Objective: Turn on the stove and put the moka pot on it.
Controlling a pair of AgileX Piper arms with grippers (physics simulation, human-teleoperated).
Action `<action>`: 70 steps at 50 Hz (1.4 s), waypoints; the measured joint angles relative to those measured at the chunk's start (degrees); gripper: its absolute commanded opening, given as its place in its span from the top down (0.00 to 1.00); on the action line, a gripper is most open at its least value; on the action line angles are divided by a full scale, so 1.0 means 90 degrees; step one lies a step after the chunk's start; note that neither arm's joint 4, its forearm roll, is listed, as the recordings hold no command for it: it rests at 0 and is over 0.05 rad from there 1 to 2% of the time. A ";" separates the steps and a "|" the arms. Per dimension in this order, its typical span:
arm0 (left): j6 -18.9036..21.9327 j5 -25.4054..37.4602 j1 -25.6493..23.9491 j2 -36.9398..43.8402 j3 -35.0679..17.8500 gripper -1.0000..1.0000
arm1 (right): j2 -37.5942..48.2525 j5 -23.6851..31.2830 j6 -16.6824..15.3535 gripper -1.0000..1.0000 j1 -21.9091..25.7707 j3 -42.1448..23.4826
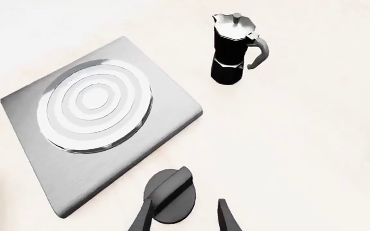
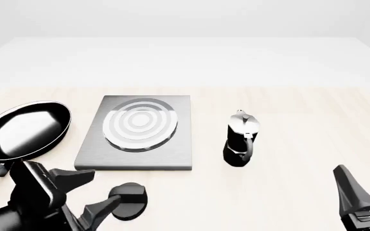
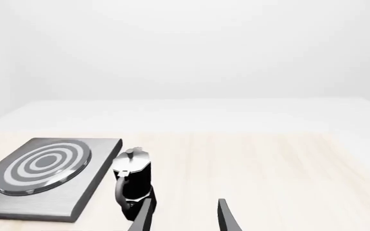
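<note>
Moka pot [image 2: 242,139] is seen standing upright on the worktop [image 2: 300,110], just beside the stove [image 2: 133,166] on its right side, and it is not touched by anything. Its handle is turned toward the near edge, so it can be reached from the arms' side. The burner [image 2: 138,124] is bare, so room is kept on it for the pot. The pot is narrower than the burner, so it is judged that it will fit well.

The black knob [image 2: 130,199] is set apart on the worktop, near the front edge of the stove. It is judged that the knob is to be turned first, and that is why the left claw [image 2: 85,195] is held close to it. This claw is spread apart, and nothing is held in it. In the left wrist view the knob [image 1: 170,195] is seen near one fingertip, but a touch cannot be told for sure. The left arm is bent low over the near left corner.

The right claw [image 2: 363,180] is held low at the near right, well apart from the pot. Its fingers are spread apart too, and nothing is held. A black frying pan [image 2: 24,130] is left beside the stove on the left.
</note>
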 measured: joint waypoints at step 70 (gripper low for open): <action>-0.0355 0.1764 0.2523 -0.4167 -0.0942 0.00 | 0.4535 -0.2489 0.0171 0.00 0.1672 -0.0571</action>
